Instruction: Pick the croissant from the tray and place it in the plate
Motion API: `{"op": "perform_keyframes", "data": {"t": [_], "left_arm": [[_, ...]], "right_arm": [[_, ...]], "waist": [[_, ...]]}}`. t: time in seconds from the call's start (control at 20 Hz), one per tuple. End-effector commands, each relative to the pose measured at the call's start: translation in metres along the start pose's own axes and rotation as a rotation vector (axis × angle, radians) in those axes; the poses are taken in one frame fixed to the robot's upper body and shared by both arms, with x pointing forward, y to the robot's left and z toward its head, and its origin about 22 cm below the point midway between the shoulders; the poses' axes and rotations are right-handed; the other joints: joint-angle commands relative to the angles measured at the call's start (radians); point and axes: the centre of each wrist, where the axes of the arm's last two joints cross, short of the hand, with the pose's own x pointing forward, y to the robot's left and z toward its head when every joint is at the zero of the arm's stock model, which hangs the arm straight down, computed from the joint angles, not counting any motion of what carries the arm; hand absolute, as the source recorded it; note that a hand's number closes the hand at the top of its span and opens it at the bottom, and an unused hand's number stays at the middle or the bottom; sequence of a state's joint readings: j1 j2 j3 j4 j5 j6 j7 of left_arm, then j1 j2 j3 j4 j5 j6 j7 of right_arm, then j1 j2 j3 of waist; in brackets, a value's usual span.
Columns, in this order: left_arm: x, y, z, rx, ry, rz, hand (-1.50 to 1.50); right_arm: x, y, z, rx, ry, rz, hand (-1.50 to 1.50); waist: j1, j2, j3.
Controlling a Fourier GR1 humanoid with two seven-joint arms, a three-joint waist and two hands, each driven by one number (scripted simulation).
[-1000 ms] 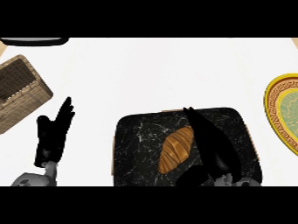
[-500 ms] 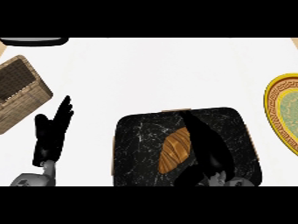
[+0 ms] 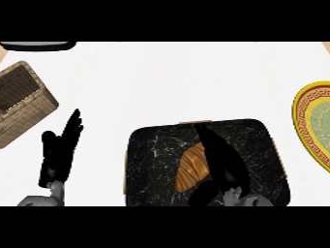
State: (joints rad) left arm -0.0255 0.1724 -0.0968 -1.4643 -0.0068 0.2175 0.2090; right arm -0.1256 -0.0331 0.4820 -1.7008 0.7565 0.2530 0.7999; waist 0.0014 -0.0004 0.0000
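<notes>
The tray (image 3: pixel 153 160) looks like black marble, veined white — the croissant (image 3: pixel 188 172) on it has a ridged, golden-brown crust. Left of the tray, the basket (image 3: pixel 14 104) is rough woven wicker; right of it, the plate (image 3: pixel 302 109) looks glazed. The counter (image 3: pixel 174 82) is smooth matt white.

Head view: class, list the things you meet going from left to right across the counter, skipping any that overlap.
Wicker basket → left hand → black marble tray → yellow-rimmed plate.

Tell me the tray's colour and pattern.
Black tray with white marble veining, seen in the head view.
</notes>
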Motion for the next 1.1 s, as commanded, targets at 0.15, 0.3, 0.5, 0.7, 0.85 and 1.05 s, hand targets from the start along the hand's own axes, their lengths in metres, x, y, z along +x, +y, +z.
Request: {"op": "perform_keyframes", "data": {"t": [0.15, 0.3, 0.5, 0.7, 0.85, 1.05], "left_arm": [[0.001, 0.003, -0.002, -0.003, 0.015, -0.011, 0.00], [0.013, 0.008, 0.004, 0.009, -0.018, -0.002, 0.00], [-0.022, 0.017, 0.008, -0.002, -0.017, -0.009, 0.00], [0.002, 0.011, 0.002, 0.004, 0.006, -0.002, 0.00], [0.002, 0.008, 0.011, 0.009, 0.001, 0.004, 0.00], [0.001, 0.003, 0.018, -0.007, 0.011, 0.008, 0.00]], "right_arm": [[-0.007, 0.003, -0.024, -0.038, -0.069, 0.073, 1.50], [-0.015, 0.009, -0.018, -0.068, -0.065, 0.103, 1.50], [-0.026, 0.000, -0.009, -0.132, -0.071, 0.122, 1.50], [-0.024, -0.022, 0.010, -0.260, -0.050, 0.137, 1.50], [-0.079, -0.064, -0.009, -0.270, -0.110, 0.181, 1.50], [-0.132, -0.096, -0.012, -0.385, -0.155, 0.238, 1.50]], "waist": [[0.001, 0.001, 0.000], [0.000, 0.000, 0.000], [-0.001, 0.000, 0.000], [-0.003, -0.001, 0.000], [0.000, 0.000, 0.001], [0.000, 0.000, 0.001]]}}
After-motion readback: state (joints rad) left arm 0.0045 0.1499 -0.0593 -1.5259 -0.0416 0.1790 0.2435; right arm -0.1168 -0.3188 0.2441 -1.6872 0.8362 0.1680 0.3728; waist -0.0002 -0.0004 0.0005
